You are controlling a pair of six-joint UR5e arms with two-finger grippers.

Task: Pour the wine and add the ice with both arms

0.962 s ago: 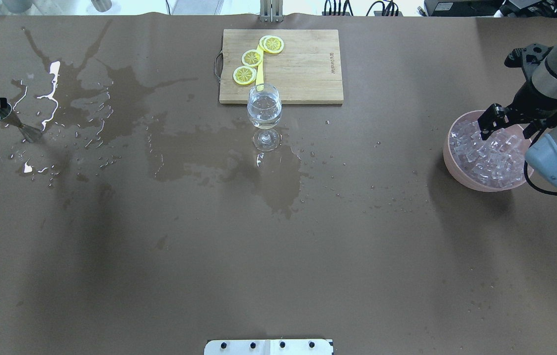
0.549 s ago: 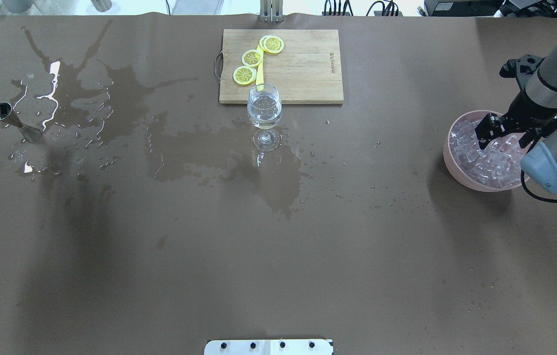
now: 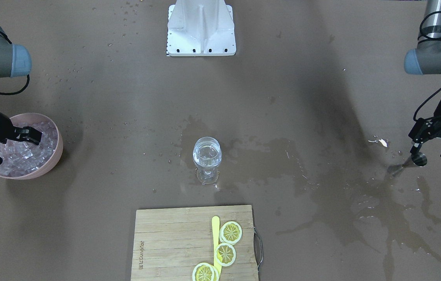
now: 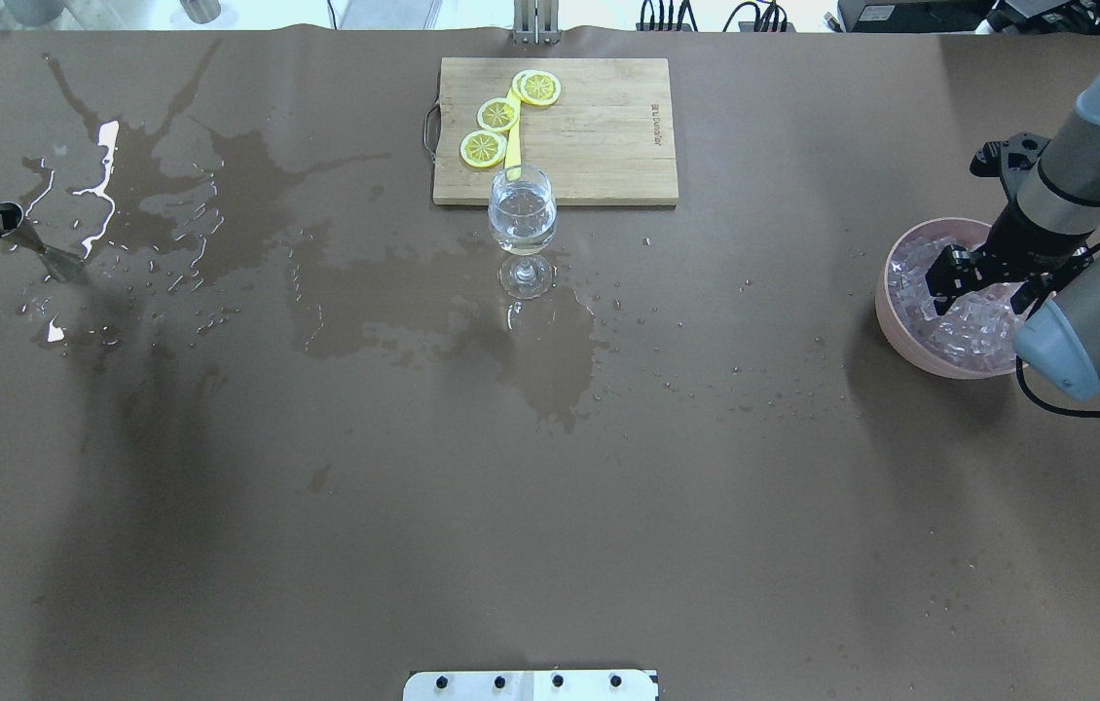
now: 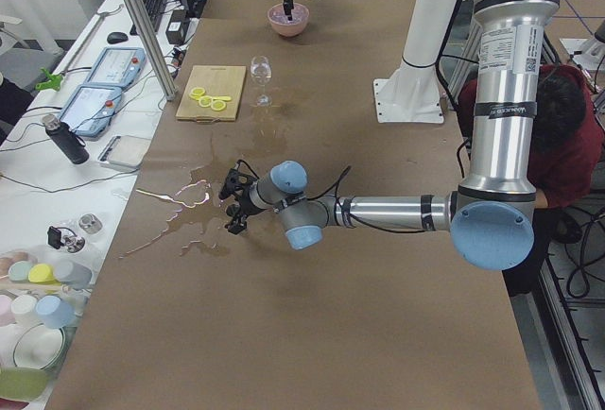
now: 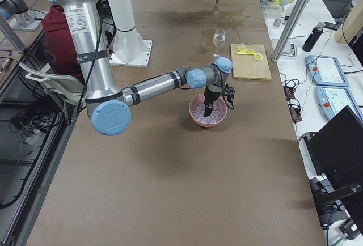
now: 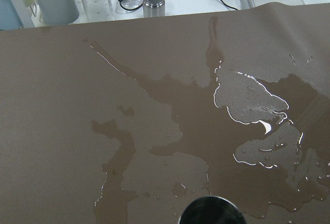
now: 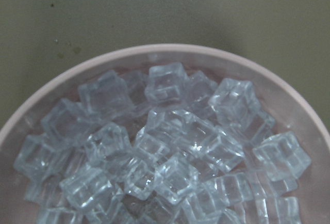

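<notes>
Black right gripper in a round pink bowl; black left gripper at a small steel jigger.
The right fingers are spread above small clear ice cubes. The left fingers do not clasp the jigger. Clear wine sits in a stemmed glass on the wet brown table, near a wooden board.

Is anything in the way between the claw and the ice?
No. The right claw hangs open right over the ice in the bowl, with nothing between them. From the bowl to the glass there is only wet table.
</notes>
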